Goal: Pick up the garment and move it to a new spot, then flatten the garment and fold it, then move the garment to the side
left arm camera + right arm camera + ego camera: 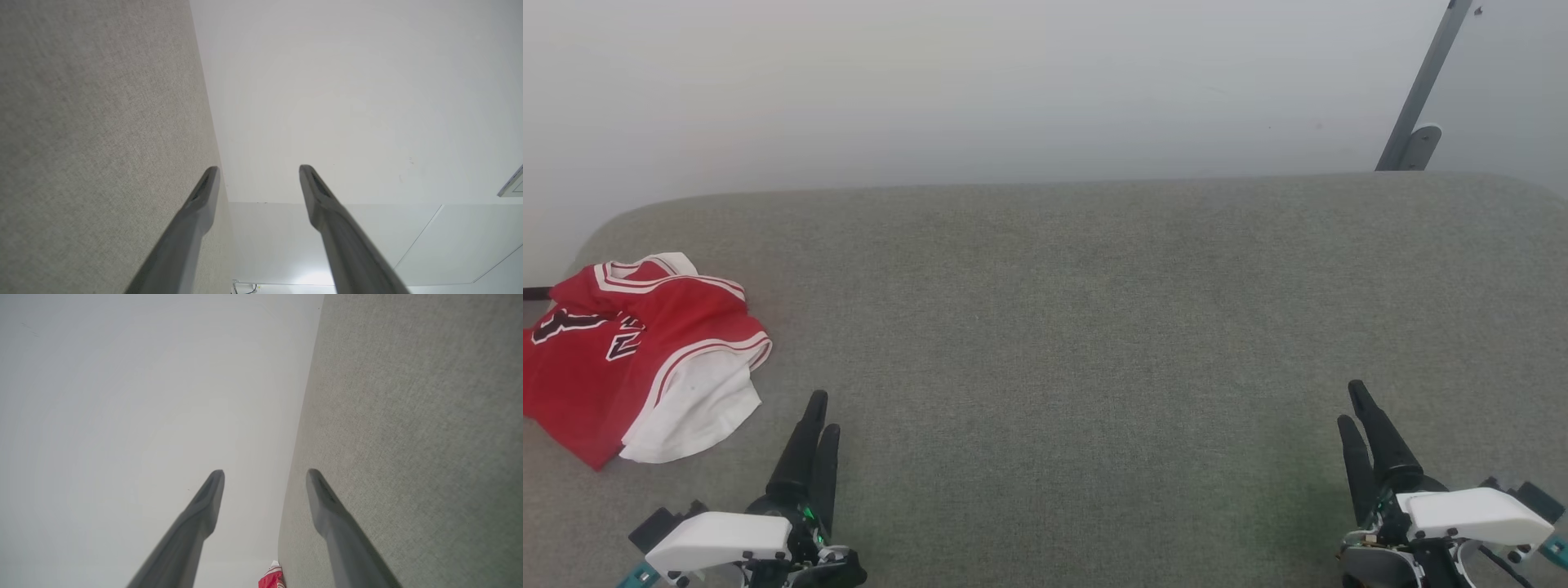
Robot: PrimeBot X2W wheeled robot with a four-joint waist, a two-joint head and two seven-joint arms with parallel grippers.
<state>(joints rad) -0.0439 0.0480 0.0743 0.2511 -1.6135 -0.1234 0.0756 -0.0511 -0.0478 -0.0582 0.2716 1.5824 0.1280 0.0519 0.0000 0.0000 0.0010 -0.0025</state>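
My left fingers (821, 420) and right fingers (1356, 408) hang spread and empty over the bench's (1054, 327) near edge, well apart, I judge to leave the middle free, while the garment (629, 351) lies crumpled at the left end, near my left fingers.

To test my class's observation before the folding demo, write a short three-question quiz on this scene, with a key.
1. Where on the grey fabric surface does the red jersey lie? A) at the robot's far left B) in the centre C) at the robot's far right
2. True or false: the left gripper is clamped on the red jersey.
3. Fill in: the left gripper and the right gripper both stand ____, holding nothing.
Key: 1 A; 2 false; 3 open.
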